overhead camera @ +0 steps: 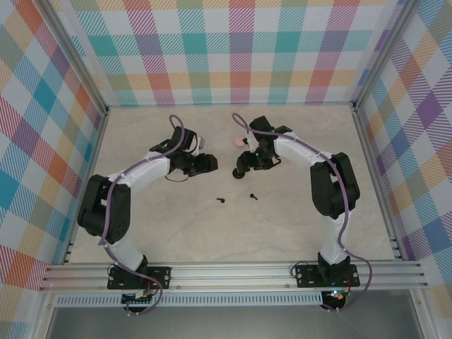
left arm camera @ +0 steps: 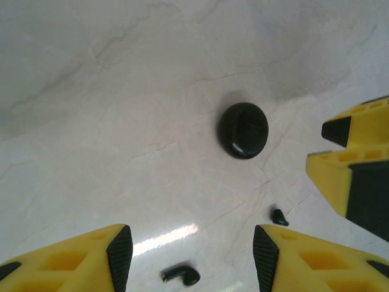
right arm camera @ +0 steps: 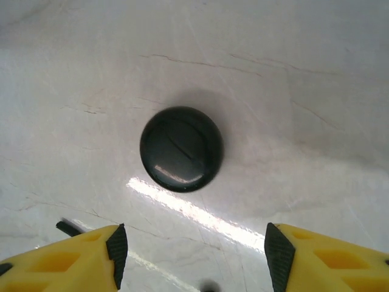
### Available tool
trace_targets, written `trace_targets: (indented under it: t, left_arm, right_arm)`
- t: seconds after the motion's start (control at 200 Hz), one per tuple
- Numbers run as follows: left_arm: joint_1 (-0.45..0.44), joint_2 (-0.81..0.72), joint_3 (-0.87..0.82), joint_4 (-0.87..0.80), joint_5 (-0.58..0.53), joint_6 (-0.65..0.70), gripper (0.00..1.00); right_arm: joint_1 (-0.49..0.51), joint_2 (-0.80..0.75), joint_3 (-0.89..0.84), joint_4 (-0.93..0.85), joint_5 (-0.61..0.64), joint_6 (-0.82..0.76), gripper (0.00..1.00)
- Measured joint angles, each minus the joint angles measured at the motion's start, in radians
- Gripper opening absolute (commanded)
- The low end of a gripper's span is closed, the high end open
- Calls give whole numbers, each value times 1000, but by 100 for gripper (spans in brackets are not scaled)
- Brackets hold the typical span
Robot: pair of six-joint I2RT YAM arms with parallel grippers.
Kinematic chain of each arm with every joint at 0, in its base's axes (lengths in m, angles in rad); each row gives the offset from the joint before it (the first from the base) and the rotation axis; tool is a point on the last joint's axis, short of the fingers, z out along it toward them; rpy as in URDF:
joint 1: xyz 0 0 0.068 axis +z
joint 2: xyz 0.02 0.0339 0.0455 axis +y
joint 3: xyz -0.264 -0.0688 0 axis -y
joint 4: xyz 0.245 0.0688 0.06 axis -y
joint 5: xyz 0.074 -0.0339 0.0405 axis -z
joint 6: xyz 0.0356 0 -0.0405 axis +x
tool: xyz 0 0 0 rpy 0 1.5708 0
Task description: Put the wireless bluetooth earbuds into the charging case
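Left black earbud (overhead camera: 220,201) and right black earbud (overhead camera: 252,195) lay loose on the worktop (overhead camera: 176,233), well apart, on the near side of the black case (right arm camera: 181,149), which looked shut. The right tool (right arm camera: 194,249) hung over the case, spread wide and empty. The left tool (left arm camera: 192,249) was also wide and empty. Risks as I judged them: the glossy round case could skid out of a pinch and scatter the buds, and the tools, being close, could clash.

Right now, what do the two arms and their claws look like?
The left arm and right arm have white links, black joints and a purple cable each. The left claw and right claw have yellow fingers with black pads.
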Motion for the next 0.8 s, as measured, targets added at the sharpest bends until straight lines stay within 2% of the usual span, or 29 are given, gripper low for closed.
trace_targets:
  t: [0.22, 0.46, 0.6, 0.8]
  left_arm:
    - [0, 161, 103, 45, 93, 0, 55]
    - [0, 290, 156, 108, 188, -3, 55]
    - [0, 335, 166, 150, 224, -17, 54]
    - [0, 373, 171, 195, 271, -49, 51]
  right_arm:
    - [-66, -16, -106, 68, -120, 117, 47]
    - [-69, 0, -112, 166, -235, 235, 40]
    - [-69, 42, -109, 191, -262, 281, 35]
    - [-69, 92, -109, 207, -276, 325, 32]
